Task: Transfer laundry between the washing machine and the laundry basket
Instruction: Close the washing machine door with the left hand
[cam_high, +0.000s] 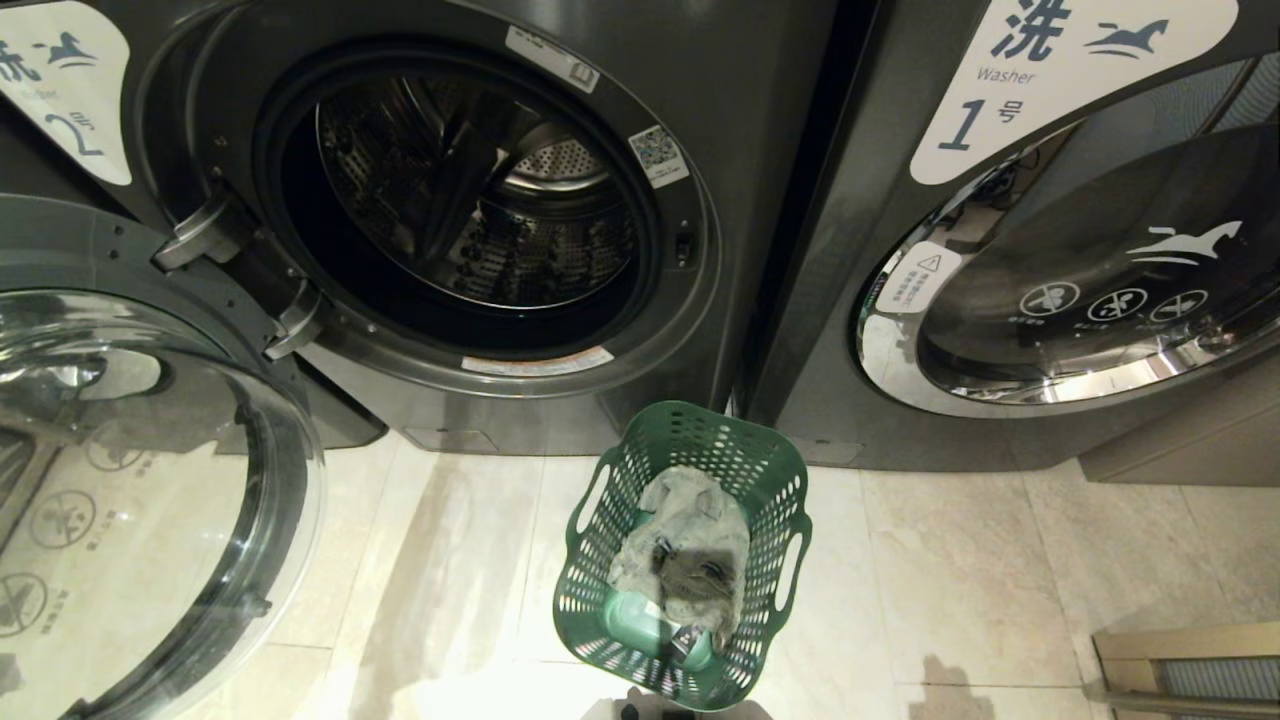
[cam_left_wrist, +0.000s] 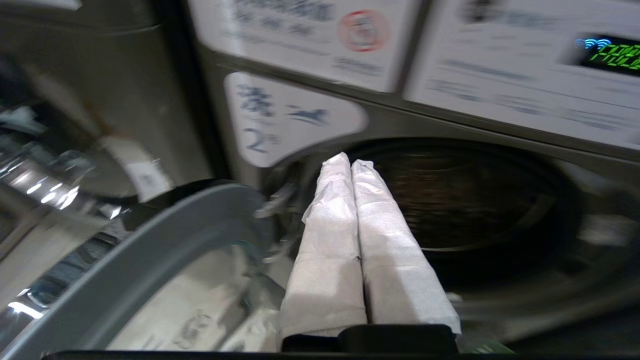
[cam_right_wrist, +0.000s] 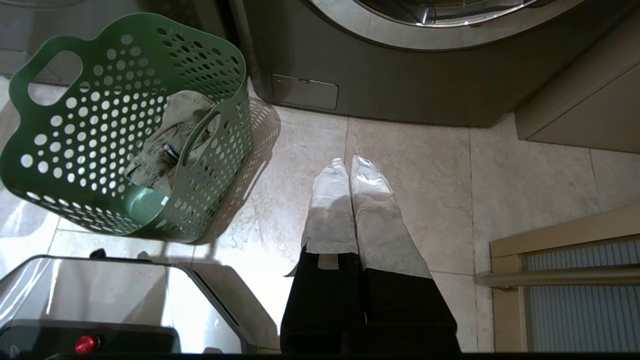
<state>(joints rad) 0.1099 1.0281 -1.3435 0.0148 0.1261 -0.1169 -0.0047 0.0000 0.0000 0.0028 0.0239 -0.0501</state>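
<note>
Pale floor tiles (cam_high: 950, 580), washing machine (cam_high: 480, 200) door swung wide.
I see laundry (cam_high: 690, 560) in the laundry basket (cam_high: 600, 600); my left gripper (cam_left_wrist: 350, 162) and right gripper (cam_right_wrist: 349, 162) are both pinched together, empty.

Grey-beige laundry (cam_high: 690, 555) lies in green basket (cam_high: 775, 470) before open washer (cam_high: 480, 200)

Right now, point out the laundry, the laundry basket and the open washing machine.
laundry (cam_high: 690, 545), head view, pale cloth's middle.
laundry basket (cam_high: 790, 500), head view, right perforated wall.
washing machine (cam_high: 560, 385), head view, lower door-opening rim.
</note>
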